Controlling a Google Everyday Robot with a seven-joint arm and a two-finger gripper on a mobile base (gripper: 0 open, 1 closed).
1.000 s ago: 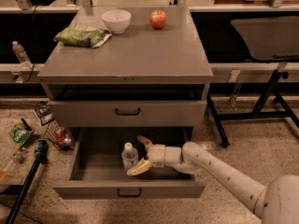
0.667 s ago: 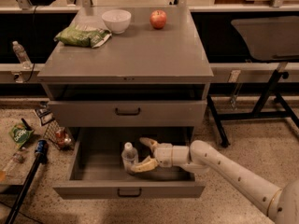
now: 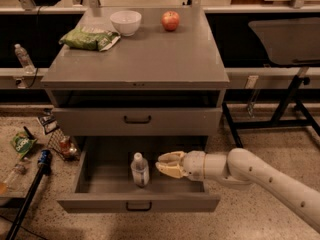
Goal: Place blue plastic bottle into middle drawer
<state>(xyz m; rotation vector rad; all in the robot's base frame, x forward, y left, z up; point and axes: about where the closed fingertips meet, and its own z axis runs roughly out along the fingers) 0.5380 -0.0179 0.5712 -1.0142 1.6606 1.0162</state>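
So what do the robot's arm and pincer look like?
The pincer, over the open drawer beside the bottle, is pale cream-yellow. Behind it are a white cylindrical wrist and a smooth, rounded white arm with small dark dots. No cables show.

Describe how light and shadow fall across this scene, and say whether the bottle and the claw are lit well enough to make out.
Camera view: the cabinet top is evenly lit, without glare; the recess beneath it is in deep shadow; the middle drawer is dim inside, yet the blue plastic bottle standing there shows; the open claw, beside it and not touching, is brightly lit.
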